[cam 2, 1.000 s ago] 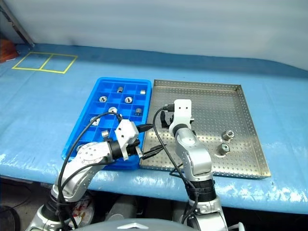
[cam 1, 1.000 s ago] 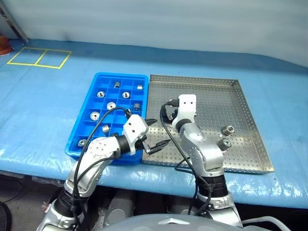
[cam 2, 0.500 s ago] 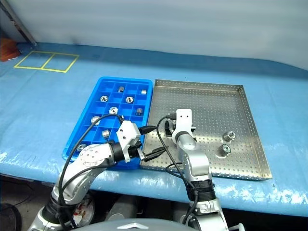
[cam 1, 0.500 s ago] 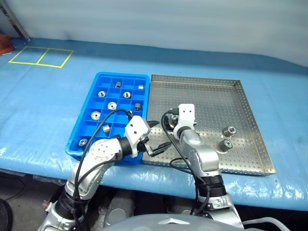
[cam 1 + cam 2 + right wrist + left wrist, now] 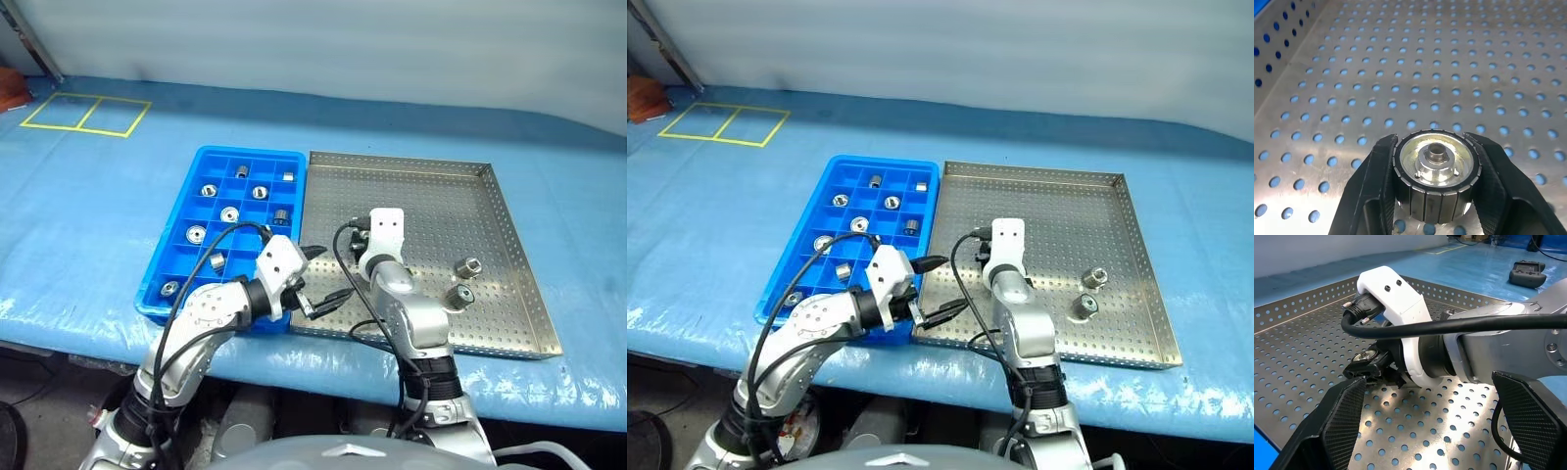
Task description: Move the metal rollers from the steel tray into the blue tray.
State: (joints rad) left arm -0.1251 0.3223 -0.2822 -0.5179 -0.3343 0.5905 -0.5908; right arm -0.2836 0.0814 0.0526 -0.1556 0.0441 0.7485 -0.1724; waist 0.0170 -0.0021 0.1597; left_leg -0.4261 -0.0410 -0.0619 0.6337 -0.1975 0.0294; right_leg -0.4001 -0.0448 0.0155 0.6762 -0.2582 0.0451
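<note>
Here the blue tray (image 5: pixel 227 227) sits on the blue-covered tabletop (image 5: pixel 78 206), its long side touching the left rim of the steel tray (image 5: pixel 509 245). Several of the metal rollers (image 5: pixel 230 214) already lie in its square compartments, no more than one to a cell.

Near the front edge of the blue tray, the left gripper (image 5: pixel 318 279) hangs with its jaws spread wide and nothing between them, its tips reaching over the front left corner of the steel tray. The left wrist view shows its two black fingers (image 5: pixel 1342 413) far apart, with the right arm's white wrist just ahead of them.

Just right of that, the right gripper (image 5: pixel 1436 193) is down on the perforated floor in the left part of the steel tray, jaws closed on a ribbed roller (image 5: pixel 1436 169) that stands on end, its round face up.

Further right, two loose rollers (image 5: pixel 462 279) lie close together near the steel tray's right rim.
</note>
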